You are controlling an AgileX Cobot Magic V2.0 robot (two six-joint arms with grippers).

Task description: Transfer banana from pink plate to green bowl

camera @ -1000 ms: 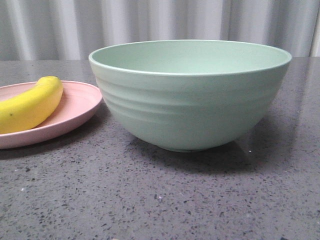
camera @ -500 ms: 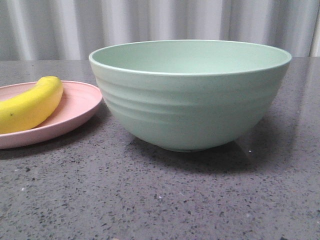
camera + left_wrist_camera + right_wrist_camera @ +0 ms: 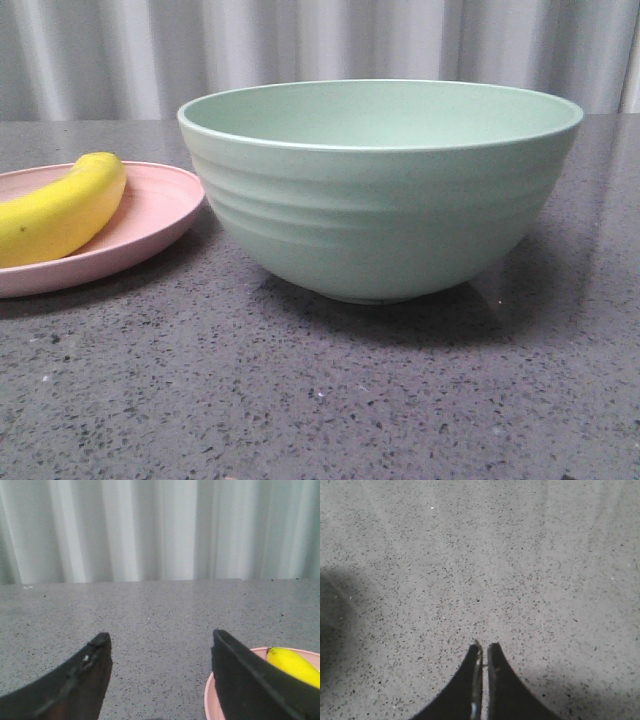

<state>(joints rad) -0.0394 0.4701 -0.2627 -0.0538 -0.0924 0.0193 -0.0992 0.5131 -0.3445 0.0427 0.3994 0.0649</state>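
The yellow banana [image 3: 62,208] lies on the pink plate [image 3: 160,205] at the left of the front view. The large mint-green bowl [image 3: 380,190] stands beside the plate, in the middle, and is empty as far as I can see. Neither gripper shows in the front view. In the left wrist view my left gripper [image 3: 160,640] is open and empty over bare table, with the plate [image 3: 210,700] and the banana [image 3: 295,665] just past one finger. In the right wrist view my right gripper [image 3: 485,647] is shut on nothing above bare table.
The speckled grey stone table [image 3: 320,400] carries everything. A pale pleated curtain [image 3: 320,50] hangs behind the table's far edge. A dark shadow [image 3: 332,625] lies on the table at one side of the right wrist view.
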